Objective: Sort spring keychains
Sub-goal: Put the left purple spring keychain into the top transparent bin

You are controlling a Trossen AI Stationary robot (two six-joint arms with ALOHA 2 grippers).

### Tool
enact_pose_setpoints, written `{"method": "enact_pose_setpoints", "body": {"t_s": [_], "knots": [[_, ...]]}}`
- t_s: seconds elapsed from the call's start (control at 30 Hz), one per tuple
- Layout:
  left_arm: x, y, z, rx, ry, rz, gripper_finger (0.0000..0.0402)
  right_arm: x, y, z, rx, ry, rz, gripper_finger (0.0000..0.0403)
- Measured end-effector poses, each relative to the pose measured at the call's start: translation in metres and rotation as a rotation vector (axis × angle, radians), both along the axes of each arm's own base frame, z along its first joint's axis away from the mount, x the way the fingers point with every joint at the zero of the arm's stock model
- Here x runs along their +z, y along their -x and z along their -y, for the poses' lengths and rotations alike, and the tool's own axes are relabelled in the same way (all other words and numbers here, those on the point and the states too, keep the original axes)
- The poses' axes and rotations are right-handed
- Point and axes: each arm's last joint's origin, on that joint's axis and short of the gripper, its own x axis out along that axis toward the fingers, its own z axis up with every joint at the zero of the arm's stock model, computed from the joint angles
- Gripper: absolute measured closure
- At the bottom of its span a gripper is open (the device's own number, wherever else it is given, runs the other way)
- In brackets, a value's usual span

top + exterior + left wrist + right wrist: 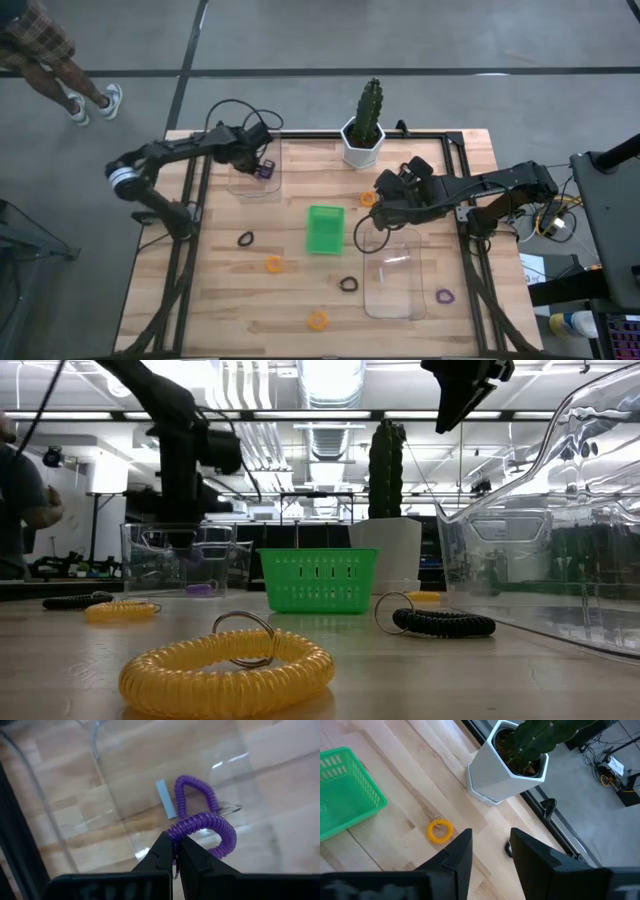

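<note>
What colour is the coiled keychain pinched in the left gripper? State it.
Purple coiled keychain; the left wrist view shows it best.

Overhead ceiling strips light everything evenly; they blow out to white in the low view. High view is bright, shadows on the counter [300, 300] soft and short. Low view: nearest orange keychain [228, 672] slightly soft, the room behind it bright. Clear tray [560, 550] throws glare streaks and warped reflections. Left wrist view: tray wall glints beyond the left pincer [175, 851], wood behind blurred. Right wrist view is sharp; the right pincer [490, 852] is dark, little detail.
</note>
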Motion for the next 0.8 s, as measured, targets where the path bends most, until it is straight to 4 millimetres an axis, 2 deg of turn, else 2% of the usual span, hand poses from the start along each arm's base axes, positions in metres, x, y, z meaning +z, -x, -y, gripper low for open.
{"method": "enact_pose_setpoints", "body": {"t_s": [0.27,0.53,0.8], "knots": [[-0.022,-0.009,-0.007,-0.019,0.06,-0.039,0.0394,0.0,0.0,0.0,0.001,0.0,-0.001,0.0276],[-0.022,-0.011,-0.009,-0.02,0.044,-0.021,0.0392,0.0,0.0,0.0,0.001,0.001,-0.001,0.0271],[-0.023,-0.01,-0.009,-0.018,0.04,-0.027,0.0369,0.0,0.0,0.0,0.001,0.001,-0.002,0.028]]}}
